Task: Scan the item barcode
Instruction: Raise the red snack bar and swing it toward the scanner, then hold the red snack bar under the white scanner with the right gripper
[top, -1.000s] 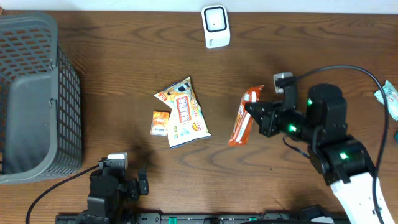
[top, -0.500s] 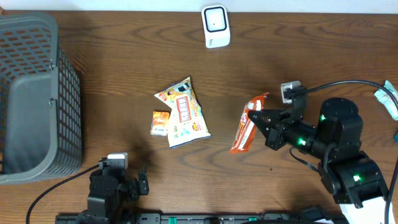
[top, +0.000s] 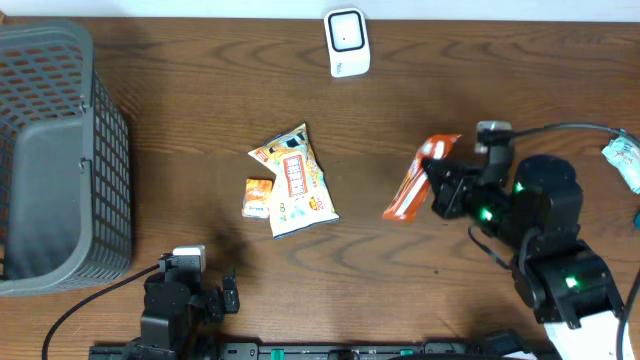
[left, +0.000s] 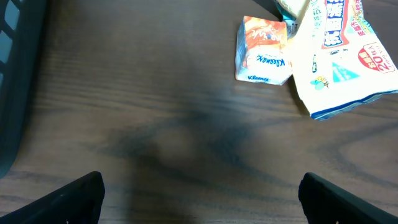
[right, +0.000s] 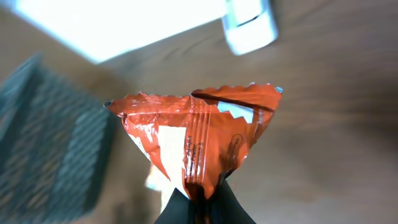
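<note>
An orange snack packet (top: 408, 187) hangs off the table right of centre, with my right gripper (top: 438, 182) shut on its one end. In the right wrist view the packet (right: 199, 127) fans out above the shut gripper (right: 202, 200), its back seam and small print facing the camera. No barcode is readable. The white scanner (top: 347, 42) stands at the table's far edge, and shows blurred (right: 250, 25) beyond the packet. My left gripper (left: 202, 202) is open over bare wood near the front edge (top: 190, 290), holding nothing.
A grey mesh basket (top: 60, 150) fills the left side. A yellow-and-white snack bag (top: 295, 180) and a small orange tissue pack (top: 259, 197) lie mid-table, both also ahead of the left gripper (left: 264, 50). A teal packet (top: 625, 160) lies at the right edge.
My right gripper has carried the orange packet to the right and a little toward the far edge, and turned it. The left arm has not moved.
</note>
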